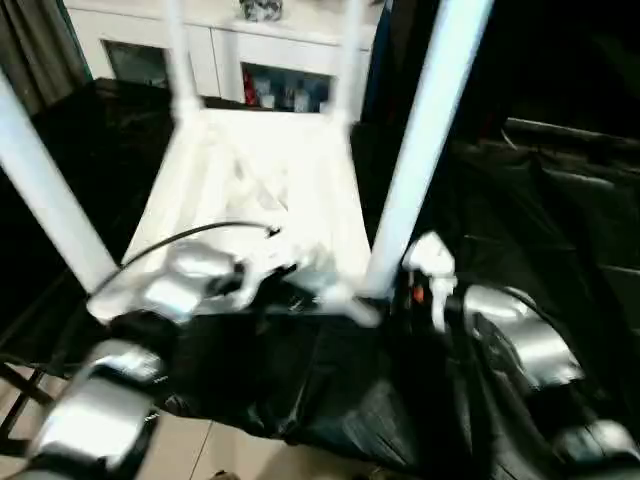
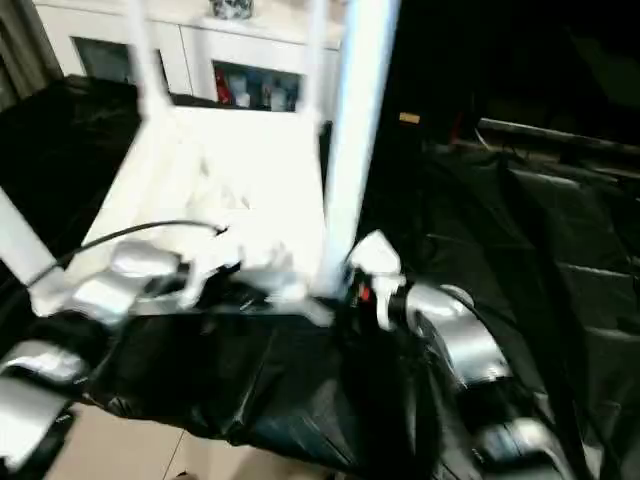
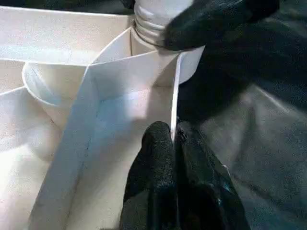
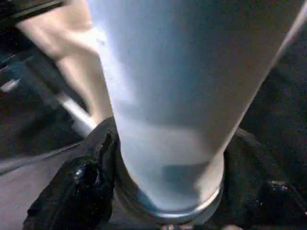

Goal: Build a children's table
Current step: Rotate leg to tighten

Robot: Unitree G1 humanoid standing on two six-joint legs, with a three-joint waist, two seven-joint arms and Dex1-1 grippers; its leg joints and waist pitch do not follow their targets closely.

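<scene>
**A:** Left wrist view first. What is the left claw (image 3: pixel 171 133) doing?

**B:** It is pinched shut on a thin upright rib at the edge of the upturned white tabletop (image 3: pixel 57 158), one finger on each side. Just ahead of it the rib runs into a round corner socket (image 3: pixel 192 67).

**A:** And the right claw?

**B:** The right claw (image 4: pixel 168 191) is clamped around the base of a white leg (image 1: pixel 425 140). Its black fingers (image 4: pixel 86 182) press on both sides of the tube. Seen from the left wrist, one of them covers most of the leg's threaded end (image 3: pixel 148 24), so I cannot tell how deep it sits in the socket.

**A:** Where is the rest of the table?

**B:** The tabletop stretches away from both claws, ribbed side up. The other three legs (image 1: pixel 40 190) stand in it, one at the near left corner and two at the far corners. All the tops are cut off by the frame, and the head views are smeared, so the far sockets are hard to read.

**A:** Any room to move?

**B:** A crumpled black sheet (image 1: pixel 560 230) lies bare out past the right claw. A white cabinet (image 1: pixel 230 50) stands beyond the tabletop's far edge. The sheet's near edge drops to tiled floor (image 1: pixel 230 450) below the claws.
</scene>
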